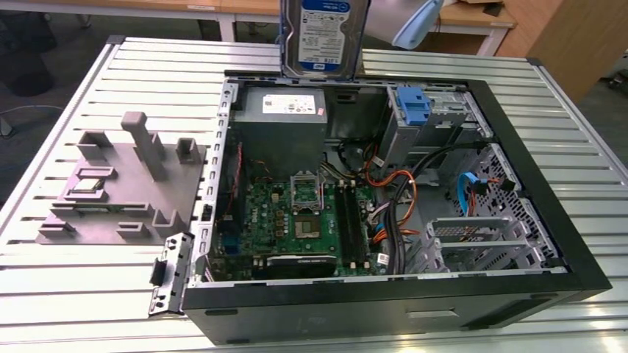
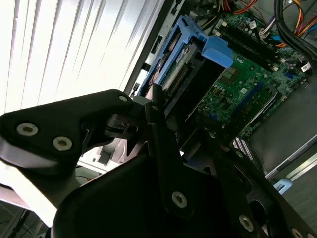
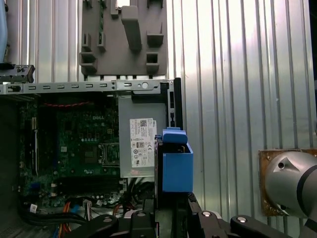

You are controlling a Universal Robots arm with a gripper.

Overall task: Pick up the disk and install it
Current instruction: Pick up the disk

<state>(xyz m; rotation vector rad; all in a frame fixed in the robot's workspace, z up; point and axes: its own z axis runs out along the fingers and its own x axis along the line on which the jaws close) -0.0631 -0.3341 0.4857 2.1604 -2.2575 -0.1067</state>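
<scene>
Exterior view: the disk point(image 1: 324, 37) hangs long-axis vertical

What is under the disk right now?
In the first wrist view the disk hangs over the power supply, at the edge of the open case. Its blue carrier covers the strip of supply and case wall directly beneath.

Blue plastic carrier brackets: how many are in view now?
2. One bracket frames the silver-grey metal hard drive gripped by the end effector above the open black computer case; the other bracket stands in the case's drive bay. Others may be hidden.
</scene>
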